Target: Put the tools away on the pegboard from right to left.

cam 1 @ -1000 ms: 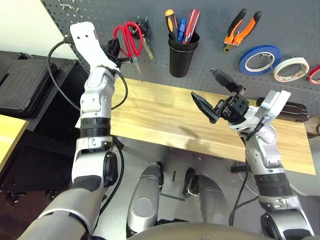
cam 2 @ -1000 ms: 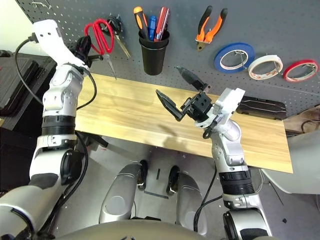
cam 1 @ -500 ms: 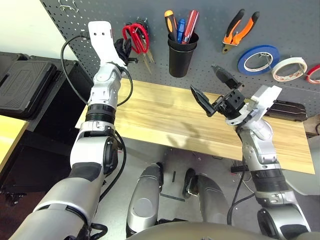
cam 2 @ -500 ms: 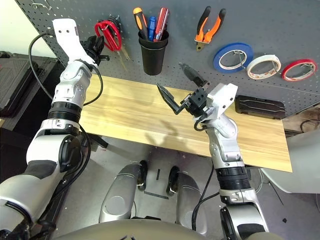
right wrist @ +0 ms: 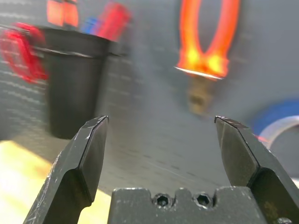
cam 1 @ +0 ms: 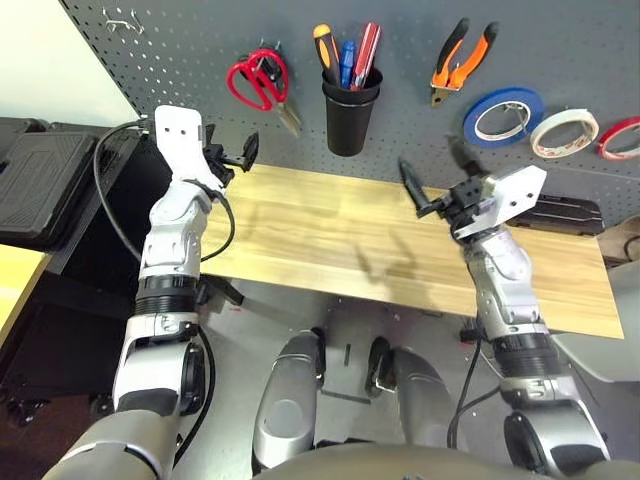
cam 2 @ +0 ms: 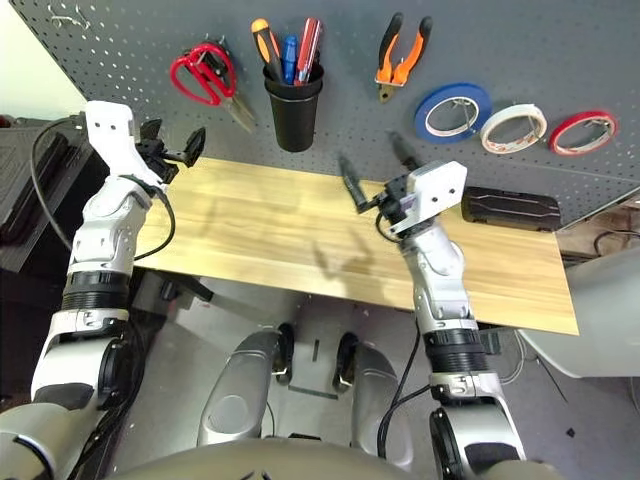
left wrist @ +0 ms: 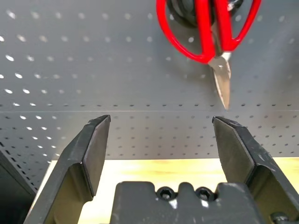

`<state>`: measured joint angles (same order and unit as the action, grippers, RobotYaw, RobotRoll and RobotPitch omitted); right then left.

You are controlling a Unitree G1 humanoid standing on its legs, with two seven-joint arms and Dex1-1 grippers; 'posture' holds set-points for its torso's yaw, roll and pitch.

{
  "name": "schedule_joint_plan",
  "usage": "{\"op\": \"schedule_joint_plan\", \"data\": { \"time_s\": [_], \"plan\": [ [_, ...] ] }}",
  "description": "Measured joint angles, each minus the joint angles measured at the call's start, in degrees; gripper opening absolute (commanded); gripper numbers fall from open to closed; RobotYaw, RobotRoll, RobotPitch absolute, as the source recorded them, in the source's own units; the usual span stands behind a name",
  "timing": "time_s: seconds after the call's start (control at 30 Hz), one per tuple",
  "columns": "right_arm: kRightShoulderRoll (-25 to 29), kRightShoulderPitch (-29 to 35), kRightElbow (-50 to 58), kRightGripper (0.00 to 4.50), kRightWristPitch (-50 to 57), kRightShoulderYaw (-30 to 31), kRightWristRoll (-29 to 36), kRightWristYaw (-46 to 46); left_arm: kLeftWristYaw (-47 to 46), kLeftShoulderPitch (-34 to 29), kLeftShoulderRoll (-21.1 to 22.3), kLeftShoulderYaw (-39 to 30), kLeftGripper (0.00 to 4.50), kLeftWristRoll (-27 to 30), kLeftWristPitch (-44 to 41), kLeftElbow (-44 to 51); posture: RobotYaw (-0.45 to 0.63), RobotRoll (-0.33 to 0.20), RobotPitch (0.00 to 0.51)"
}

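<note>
The red-handled scissors hang on the dark grey pegboard, left of the black cup. My left gripper stands open and empty below and left of them, apart from the board; in the left wrist view the scissors hang above its fingers. The orange-and-black screwdriver stands in the cup. The orange-and-black pliers and the white tape roll hang further right. My right gripper is open and empty over the table, facing the pliers.
A blue tape roll and a red one hang beside the white roll. A black case lies at the back right of the wooden tabletop. Black cases sit left of the table.
My left gripper opened, let go of the red scissors on their hook, and drew back down and left. The right arm turned slightly toward the board.
</note>
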<state>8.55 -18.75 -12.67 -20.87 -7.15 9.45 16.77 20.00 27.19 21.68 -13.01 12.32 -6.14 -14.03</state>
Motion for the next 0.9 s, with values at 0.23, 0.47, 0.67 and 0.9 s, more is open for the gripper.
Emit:
{"op": "schedule_joint_plan", "data": {
  "time_s": [0.23,0.47,0.67,0.9],
  "plan": [
    [0.14,0.39,-4.54,4.5,-2.22,-3.73,-2.82,-8.78,1.54,-5.67,-0.28,-2.46,4.47,1.62,8.28,0.61,0.19,0.0,0.153],
    [1.43,1.53,-8.56,4.5,-3.95,-7.17,-4.26,-15.29,4.81,-8.31,-0.35,-4.13,4.47,4.2,13.36,-0.79,0.15,0.0,0.137],
    [3.11,2.19,-11.52,4.5,-5.85,-9.72,-4.31,-18.38,8.13,-8.43,-0.37,-5.18,4.47,6.47,17.02,-3.22,0.12,0.0,0.128],
    [4.71,2.27,-14.71,4.5,-6.79,-11.7,-3.92,-19.46,11.17,-8.4,-0.76,-5.74,4.47,8.19,18.42,-8.01,0.1,0.0,0.127]
  ]
}}
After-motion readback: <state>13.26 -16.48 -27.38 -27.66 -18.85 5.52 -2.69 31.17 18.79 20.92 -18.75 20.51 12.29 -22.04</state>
